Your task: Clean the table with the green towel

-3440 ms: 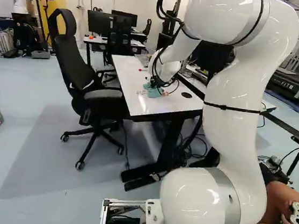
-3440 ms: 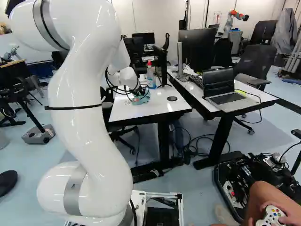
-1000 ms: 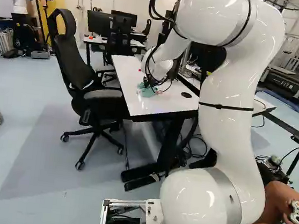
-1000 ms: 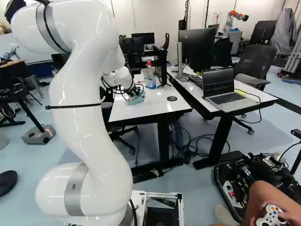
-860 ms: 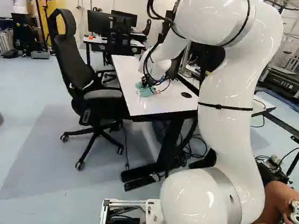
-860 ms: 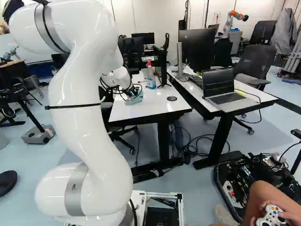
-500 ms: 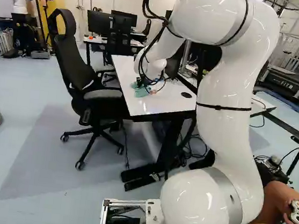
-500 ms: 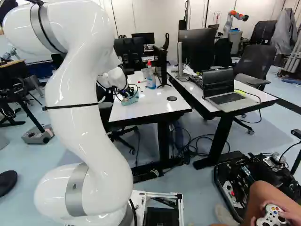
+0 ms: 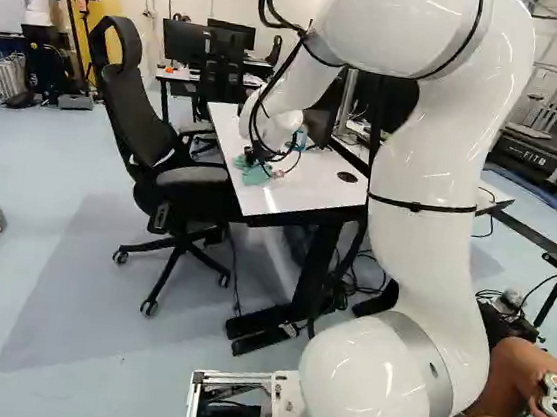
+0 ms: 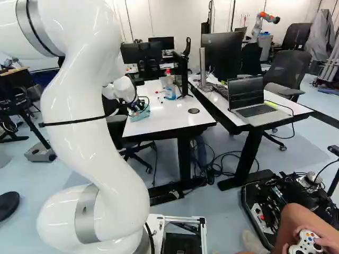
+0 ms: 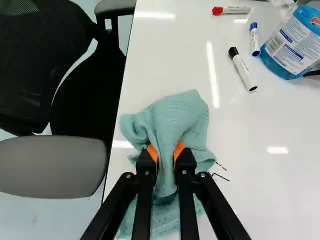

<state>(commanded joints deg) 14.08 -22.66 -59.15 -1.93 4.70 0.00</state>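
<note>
The towel (image 11: pixel 172 117) lies on the table (image 10: pixel 177 112), near the edge beside the chair (image 9: pixel 125 100). Three markers (image 11: pixel 245 72) lie near the bottle (image 11: pixel 287 55) on the same surface. The laptop (image 10: pixel 258 110) rests on the adjacent desk (image 10: pixel 301 110).

One towel (image 11: pixel 172 115), three markers (image 11: pixel 244 72), one bottle (image 11: pixel 292 45), one laptop (image 10: pixel 258 112), one game controller (image 10: pixel 307 243)

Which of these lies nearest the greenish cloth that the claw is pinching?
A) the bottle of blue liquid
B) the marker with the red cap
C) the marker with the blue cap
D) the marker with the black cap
D: the black-capped marker lies closest to the cloth pinched in the claw, with the blue-capped marker, red-capped marker and bottle all farther off.
</note>
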